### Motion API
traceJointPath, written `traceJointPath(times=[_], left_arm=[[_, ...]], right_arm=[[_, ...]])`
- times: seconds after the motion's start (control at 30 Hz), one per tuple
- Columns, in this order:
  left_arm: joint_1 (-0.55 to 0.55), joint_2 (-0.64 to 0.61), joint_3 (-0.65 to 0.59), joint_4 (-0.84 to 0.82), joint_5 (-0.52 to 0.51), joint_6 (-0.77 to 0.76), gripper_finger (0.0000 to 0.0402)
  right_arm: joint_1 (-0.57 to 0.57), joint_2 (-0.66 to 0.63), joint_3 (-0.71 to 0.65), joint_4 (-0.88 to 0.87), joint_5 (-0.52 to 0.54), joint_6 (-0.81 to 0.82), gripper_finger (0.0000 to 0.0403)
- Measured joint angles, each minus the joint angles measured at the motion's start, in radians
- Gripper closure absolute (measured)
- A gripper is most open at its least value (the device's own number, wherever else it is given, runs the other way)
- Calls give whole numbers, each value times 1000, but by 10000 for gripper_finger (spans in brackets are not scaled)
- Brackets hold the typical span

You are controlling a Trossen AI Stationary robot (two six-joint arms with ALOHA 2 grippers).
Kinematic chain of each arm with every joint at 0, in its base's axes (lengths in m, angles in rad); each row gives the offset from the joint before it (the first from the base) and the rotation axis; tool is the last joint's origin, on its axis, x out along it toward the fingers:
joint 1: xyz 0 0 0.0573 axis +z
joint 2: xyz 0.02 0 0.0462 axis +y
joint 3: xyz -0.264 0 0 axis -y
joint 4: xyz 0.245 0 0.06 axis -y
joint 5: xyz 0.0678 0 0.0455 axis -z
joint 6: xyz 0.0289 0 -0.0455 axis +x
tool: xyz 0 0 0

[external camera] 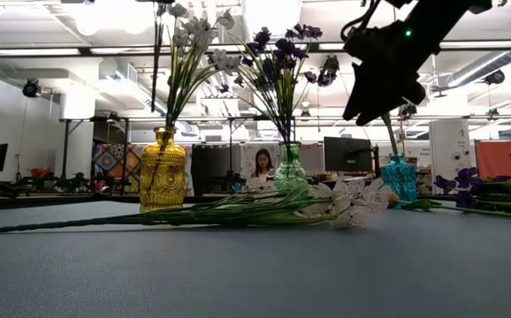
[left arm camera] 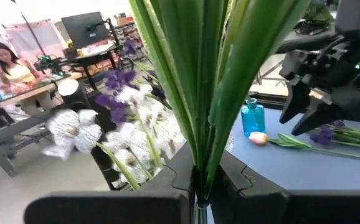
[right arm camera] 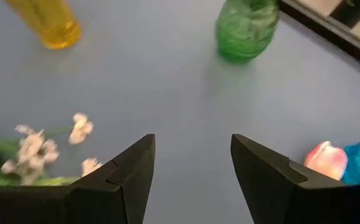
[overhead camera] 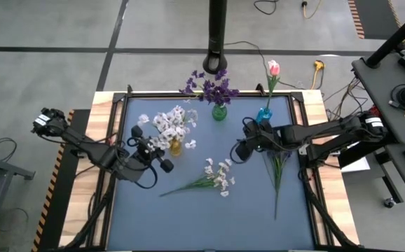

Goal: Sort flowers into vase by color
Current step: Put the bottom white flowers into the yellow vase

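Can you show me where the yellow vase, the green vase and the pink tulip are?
yellow vase (external camera: 163,170), low view, its glass body.
green vase (right arm camera: 246,29), right wrist view, its body.
pink tulip (overhead camera: 273,67), high view, its bud.

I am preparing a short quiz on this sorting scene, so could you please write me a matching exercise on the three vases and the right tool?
Column one:
1. yellow vase
2. green vase
3. blue vase
4. right tool

Column two:
a. holds purple blossoms
b. open and empty, above the mat
c. holds a pink tulip
d. holds white sprays

Pairs: 1-d, 2-a, 3-c, 4-b.
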Motion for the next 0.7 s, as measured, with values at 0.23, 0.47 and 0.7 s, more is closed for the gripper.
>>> traceJointPath(times=[0.23, 0.47, 0.7], left_arm=[[-10, 24, -14, 177, 230, 48, 393], [-21, 18, -14, 243, 195, 268, 393], [30, 7, -19, 279, 196, 394, 393]], right_arm=[[0, 1, -8, -9, -2, -1, 200], [-1, 1, -8, -3, -1, 1, 200], [-1, 1, -8, 4, 7, 1, 200]])
